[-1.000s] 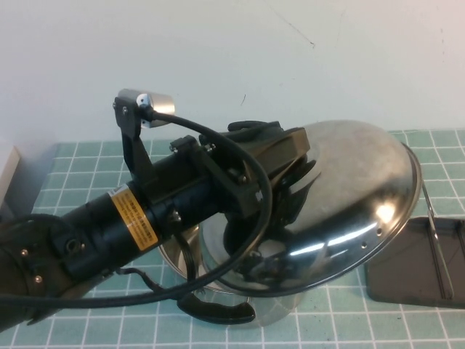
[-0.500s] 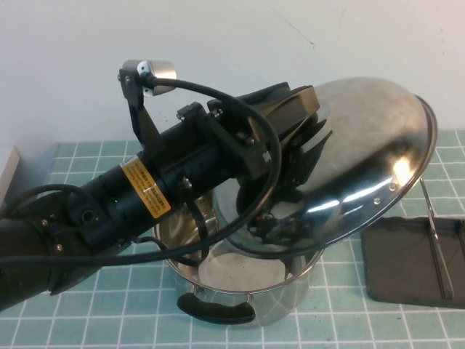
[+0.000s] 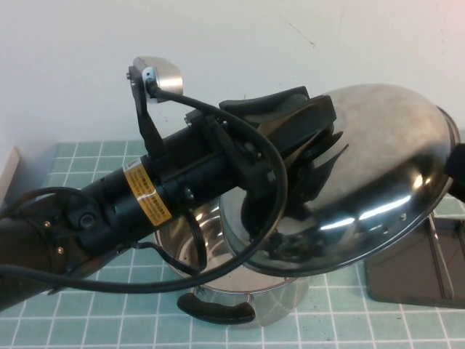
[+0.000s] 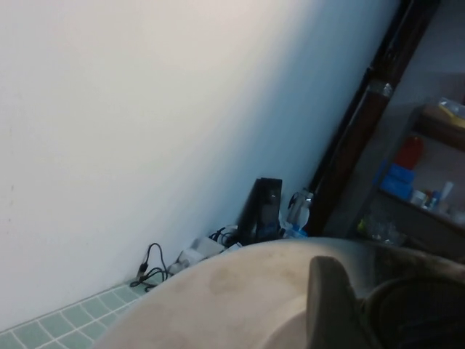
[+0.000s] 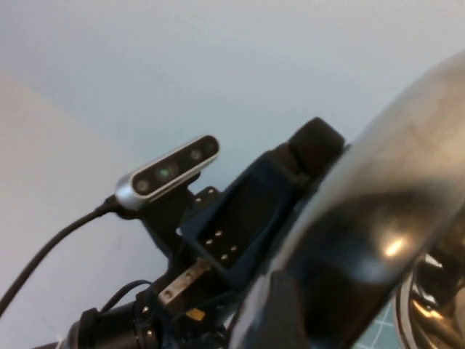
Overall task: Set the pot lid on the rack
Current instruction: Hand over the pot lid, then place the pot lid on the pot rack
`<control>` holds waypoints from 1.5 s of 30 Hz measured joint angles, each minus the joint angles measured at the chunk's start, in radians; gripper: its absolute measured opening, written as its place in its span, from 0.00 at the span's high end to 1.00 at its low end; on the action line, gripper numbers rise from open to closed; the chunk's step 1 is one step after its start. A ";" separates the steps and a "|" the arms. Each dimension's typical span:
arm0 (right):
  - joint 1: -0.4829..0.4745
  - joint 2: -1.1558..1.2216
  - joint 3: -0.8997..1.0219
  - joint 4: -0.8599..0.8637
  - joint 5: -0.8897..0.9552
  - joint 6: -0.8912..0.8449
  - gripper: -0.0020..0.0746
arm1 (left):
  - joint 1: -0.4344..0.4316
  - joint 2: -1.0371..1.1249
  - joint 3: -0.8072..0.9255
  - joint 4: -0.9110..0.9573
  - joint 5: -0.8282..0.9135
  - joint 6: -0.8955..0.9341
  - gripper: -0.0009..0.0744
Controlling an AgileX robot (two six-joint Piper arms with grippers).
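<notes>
I have the round, domed, shiny stainless-steel pot lid [image 3: 370,182] up in the air, tilted steeply on edge with its dome facing the camera, hanging above and toward three o'clock of the deep steel pot with black handles [image 3: 240,291]. The lid is clear of the pot's rim; the pot stands open beneath it on the green tiled table [image 3: 87,320].

My left gripper [image 3: 305,156] carries the lid from its domed side, where the knob should be. The knob itself is hidden behind the fingers, so I judge the jaws clamped on it because the lid hangs from nothing else. In the left wrist view the pale curve of the lid [image 4: 240,298] fills most of the lower part.

The small dark grey rectangular tray rack [image 3: 414,273] with its thin upright wire divider [image 3: 434,240] sits at about four o'clock from the pot, just past the lid's lower rim. The lid is near it but not over the slot.

My right gripper [image 3: 458,171] shows only as a dark sliver at the three o'clock edge of the high view; I cannot tell how its jaws stand.

By my reckoning, lifting off is done. What is left is handing the lid to my right gripper, carrying it with that one to the rack, lowering its rim beside the wire, and letting go.
</notes>
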 joint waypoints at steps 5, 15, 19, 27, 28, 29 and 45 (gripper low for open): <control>0.000 0.136 -0.048 0.000 0.057 -0.009 0.24 | 0.000 0.002 0.000 0.015 -0.010 0.000 0.57; 0.045 0.303 -0.189 -0.008 0.098 -0.121 0.25 | -0.057 0.004 0.000 0.018 0.115 0.021 0.57; 0.114 0.347 -0.218 -0.012 0.081 -0.164 0.39 | -0.087 0.004 -0.002 -0.008 0.124 0.086 0.57; 0.160 0.356 -0.238 -0.018 0.057 -0.330 0.80 | -0.086 0.002 -0.002 0.028 0.207 0.117 0.41; 0.160 0.356 -0.243 -0.016 0.044 -0.341 0.82 | -0.083 0.002 -0.002 0.039 0.214 0.119 0.37; 0.160 0.356 -0.247 -0.020 0.038 -0.353 0.82 | -0.078 0.000 -0.002 0.054 0.218 0.122 0.33; 0.169 0.126 -0.366 -0.862 -0.231 0.091 0.82 | 0.125 -0.292 -0.002 0.651 0.747 -0.170 0.96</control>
